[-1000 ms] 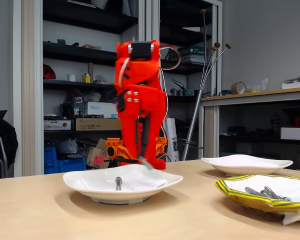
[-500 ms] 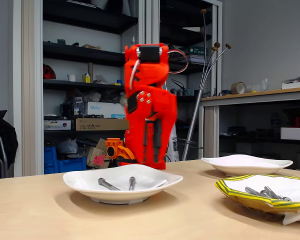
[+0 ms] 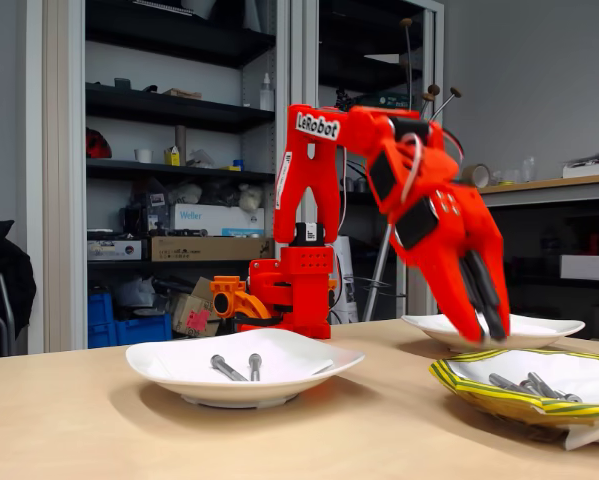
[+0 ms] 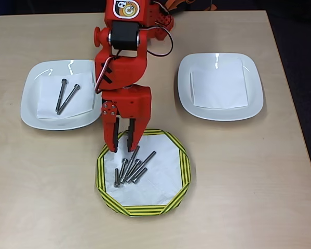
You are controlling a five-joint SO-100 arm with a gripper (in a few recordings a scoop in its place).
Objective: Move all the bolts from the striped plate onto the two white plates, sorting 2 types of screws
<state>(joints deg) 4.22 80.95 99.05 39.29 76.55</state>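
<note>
Presently, hand: the orange arm's hand (image 4: pixel 122 141) is seen from overhead poised over the upper-left rim of the striped plate (image 4: pixel 182 167), fingers pointing down and parted by a narrow gap; nothing is held between them.
Hand, side-on: in the fixed view the hand (image 3: pixel 481 322) is tilted down and to the right, its tips hanging above the striped plate (image 3: pixel 459 384).
Bolts on the striped plate: a loose cluster of grey bolts (image 4: pixel 131 167) is laid just below the fingertips, on the left half of the white paper centre; the nearest bolt end is placed right beside the right finger's tip. Whether it is touched cannot be told.
Sorted bolts: two long bolts (image 4: pixel 65 96) are laid side by side, nearly touching, on a paper square in the left white plate (image 4: pixel 31 111), well apart from the hand.
Right white plate: on the right white plate (image 4: pixel 254 98) a paper square is carried.
Desk: all three plates are borne by the pale wooden desk (image 4: pixel 248 197).
</note>
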